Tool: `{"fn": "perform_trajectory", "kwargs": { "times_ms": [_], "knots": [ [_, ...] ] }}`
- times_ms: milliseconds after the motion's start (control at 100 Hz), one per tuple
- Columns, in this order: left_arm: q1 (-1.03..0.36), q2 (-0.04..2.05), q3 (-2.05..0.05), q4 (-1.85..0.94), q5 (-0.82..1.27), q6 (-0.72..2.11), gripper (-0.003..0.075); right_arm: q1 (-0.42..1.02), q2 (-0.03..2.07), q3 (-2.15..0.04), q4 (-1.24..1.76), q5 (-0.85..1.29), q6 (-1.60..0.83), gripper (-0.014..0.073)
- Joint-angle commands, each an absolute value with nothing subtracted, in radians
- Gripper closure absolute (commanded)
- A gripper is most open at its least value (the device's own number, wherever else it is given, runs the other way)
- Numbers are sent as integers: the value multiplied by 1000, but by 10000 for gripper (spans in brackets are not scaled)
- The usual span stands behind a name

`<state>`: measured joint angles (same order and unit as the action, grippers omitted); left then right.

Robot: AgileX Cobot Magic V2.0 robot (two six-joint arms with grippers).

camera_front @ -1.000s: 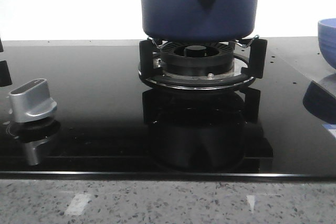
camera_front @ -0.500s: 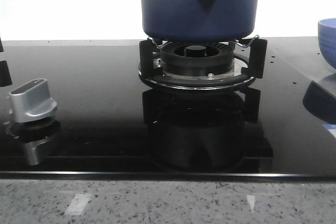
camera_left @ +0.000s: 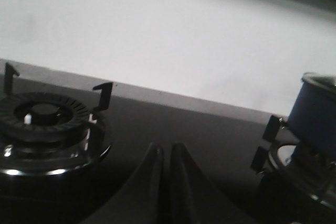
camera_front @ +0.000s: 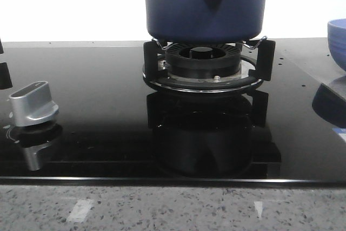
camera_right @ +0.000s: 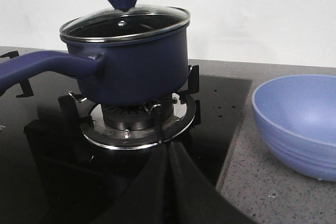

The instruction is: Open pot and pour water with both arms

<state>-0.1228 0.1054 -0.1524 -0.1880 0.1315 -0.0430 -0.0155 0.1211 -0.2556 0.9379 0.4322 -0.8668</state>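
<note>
The pot (camera_right: 131,66) is parked on the burner (camera_right: 137,124), glass lid (camera_right: 125,22) still on, insides not really readable. The bowl (camera_right: 296,124) beside it looks empty. Both the left gripper (camera_left: 163,182) and right gripper (camera_right: 169,182) are closed on nothing.

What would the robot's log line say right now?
pot: on burner, glass lid on | bowl: beside stove | left gripper: shut, empty | right gripper: shut, empty | step: not started
</note>
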Motion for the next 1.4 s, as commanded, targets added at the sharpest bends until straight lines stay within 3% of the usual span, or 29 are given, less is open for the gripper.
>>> {"fn": "perform_trajectory", "kwargs": {
  "times_ms": [0,400,1390],
  "knots": [
    [-112,113,-152,-53,84,-162,741,-15,129,-282,966,381,-876,639],
    [-66,-32,37,-53,33,-162,741,-15,129,-282,966,381,-876,639],
    [-68,-32,33,-87,106,-160,741,-15,129,-282,966,381,-876,639]
  ]
}}
